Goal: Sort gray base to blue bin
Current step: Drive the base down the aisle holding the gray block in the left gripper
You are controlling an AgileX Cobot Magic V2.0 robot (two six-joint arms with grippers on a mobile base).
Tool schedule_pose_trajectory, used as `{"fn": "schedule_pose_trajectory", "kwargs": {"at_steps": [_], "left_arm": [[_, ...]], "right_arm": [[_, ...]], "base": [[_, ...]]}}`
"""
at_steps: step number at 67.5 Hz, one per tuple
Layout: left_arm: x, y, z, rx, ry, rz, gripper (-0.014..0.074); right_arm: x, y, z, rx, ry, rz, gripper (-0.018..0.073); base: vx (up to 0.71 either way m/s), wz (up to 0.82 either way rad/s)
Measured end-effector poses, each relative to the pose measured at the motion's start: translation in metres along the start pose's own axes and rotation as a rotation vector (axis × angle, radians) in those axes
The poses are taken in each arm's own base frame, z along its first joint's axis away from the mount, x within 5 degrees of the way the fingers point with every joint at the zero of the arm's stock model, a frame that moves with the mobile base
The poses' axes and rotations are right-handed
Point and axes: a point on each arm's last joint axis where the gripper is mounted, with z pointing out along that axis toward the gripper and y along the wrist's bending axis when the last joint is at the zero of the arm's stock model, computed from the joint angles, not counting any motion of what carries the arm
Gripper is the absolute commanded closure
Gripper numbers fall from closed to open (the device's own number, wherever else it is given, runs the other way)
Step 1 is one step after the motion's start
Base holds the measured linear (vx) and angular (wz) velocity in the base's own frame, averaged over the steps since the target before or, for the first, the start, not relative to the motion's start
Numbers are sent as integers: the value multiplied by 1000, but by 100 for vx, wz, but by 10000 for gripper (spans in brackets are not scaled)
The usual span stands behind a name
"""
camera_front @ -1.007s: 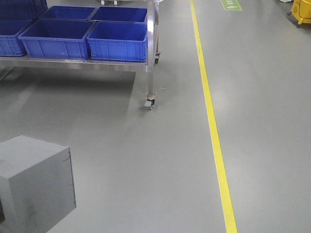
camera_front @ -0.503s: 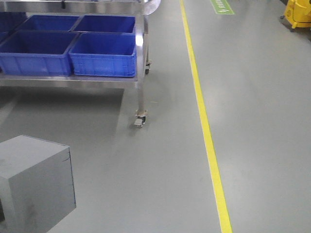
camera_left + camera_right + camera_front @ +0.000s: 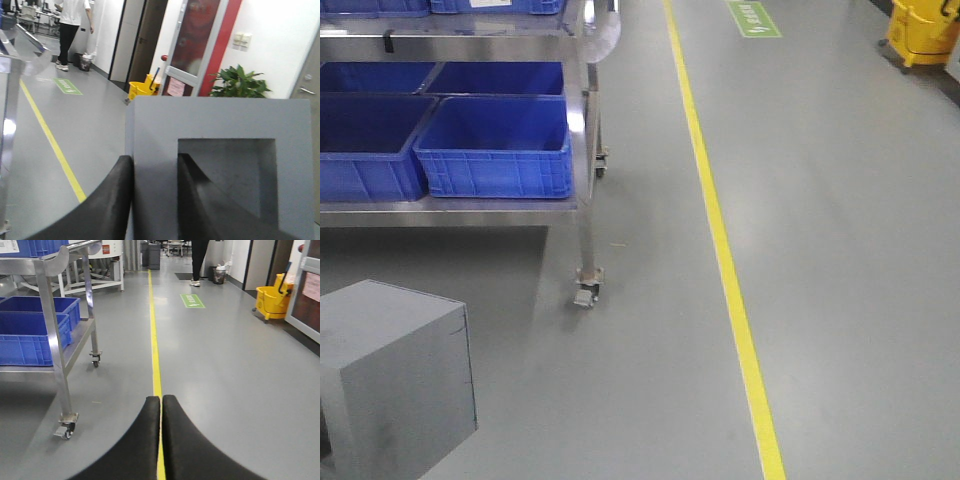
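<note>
Gray floor [image 3: 840, 250] with one yellow line [image 3: 720, 250]. I see one steel desk [image 3: 588, 180] carrying four blue bins [image 3: 495, 172] on its lower shelf. One gray base [image 3: 395, 370] sits apart from them, my left gripper [image 3: 155, 170] pinching its recess wall. My right gripper [image 3: 161, 407] is pressed together.

The left gripper [image 3: 154, 162] and right gripper [image 3: 161, 401] have smooth matte black fingers [image 3: 142, 440], curved, tapering to rounded tips
</note>
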Motion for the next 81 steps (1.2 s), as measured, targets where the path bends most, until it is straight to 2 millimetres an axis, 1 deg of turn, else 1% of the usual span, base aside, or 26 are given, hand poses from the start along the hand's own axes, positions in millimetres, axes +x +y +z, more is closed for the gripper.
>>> {"fn": "schedule_pose_trajectory", "kwargs": {"at_steps": [16, 46, 81], "left_arm": [[0, 0, 0, 0, 0, 0, 603], [0, 0, 0, 0, 0, 0, 603], [0, 0, 0, 0, 0, 0, 603]], "right_arm": [[0, 0, 0, 0, 0, 0, 564], [0, 0, 0, 0, 0, 0, 564], [0, 0, 0, 0, 0, 0, 564]], "base": [[41, 41], [36, 73], [32, 64]]}}
